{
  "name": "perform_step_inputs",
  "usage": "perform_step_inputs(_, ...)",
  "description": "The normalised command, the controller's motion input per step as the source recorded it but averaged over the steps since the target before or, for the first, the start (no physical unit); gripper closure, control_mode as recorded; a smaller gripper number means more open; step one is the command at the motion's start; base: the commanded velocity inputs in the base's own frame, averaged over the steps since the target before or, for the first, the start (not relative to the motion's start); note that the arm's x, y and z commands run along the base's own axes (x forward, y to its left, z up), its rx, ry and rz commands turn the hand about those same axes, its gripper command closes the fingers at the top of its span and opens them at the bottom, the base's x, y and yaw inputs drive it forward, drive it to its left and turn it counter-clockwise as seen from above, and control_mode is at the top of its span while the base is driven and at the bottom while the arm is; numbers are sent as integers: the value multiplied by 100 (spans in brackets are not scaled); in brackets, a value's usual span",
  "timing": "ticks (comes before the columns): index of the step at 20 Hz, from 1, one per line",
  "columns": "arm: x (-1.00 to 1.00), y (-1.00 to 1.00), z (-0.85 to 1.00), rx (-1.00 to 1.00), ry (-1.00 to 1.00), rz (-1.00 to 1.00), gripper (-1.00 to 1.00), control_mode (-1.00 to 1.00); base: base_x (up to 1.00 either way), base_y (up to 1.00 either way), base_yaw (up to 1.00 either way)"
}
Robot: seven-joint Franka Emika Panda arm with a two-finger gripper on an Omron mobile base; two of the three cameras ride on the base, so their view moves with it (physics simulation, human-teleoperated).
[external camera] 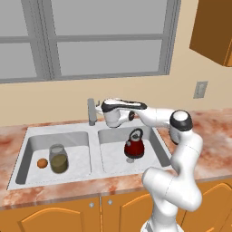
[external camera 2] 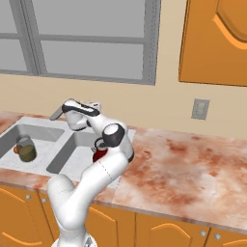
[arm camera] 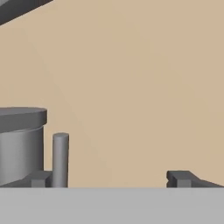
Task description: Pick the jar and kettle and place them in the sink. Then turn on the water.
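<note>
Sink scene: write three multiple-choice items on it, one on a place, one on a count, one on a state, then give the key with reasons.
1. Where does the kettle stand?
A. in the right basin of the sink
B. on the counter
C. in the left basin

2. How many things lie in the left basin?
A. none
B. two
C. four

3. How do the jaws of the gripper stand?
A. shut on the kettle
B. shut on the jar
C. wide apart and empty

Key: 1 A, the left base view shows the dark-red kettle inside the right basin. 2 B, the jar and a small orange ball lie there. 3 C, the hand view shows two fingertips far apart with bare wall between them, beside the faucet and its lever.
</note>
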Motion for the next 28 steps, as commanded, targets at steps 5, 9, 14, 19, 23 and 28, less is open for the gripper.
perform_step_inputs(5, 0, -44, -1, 3, -1, -8, -100, -100, 0, 0, 0)
perform_step_inputs(9, 0, -26, 0, 3, 0, -12, -100, -100, 0, 0, 0)
perform_step_inputs(14, 1, -2, 0, 0, 0, -23, -100, -100, 0, 0, 0)
perform_step_inputs(19, 0, 0, 0, 0, 0, -26, -100, -100, 0, 0, 0)
perform_step_inputs(23, 0, 0, 0, 0, 0, -30, -100, -100, 0, 0, 0)
perform_step_inputs(28, 0, -7, 0, 0, 0, -29, -100, -100, 0, 0, 0)
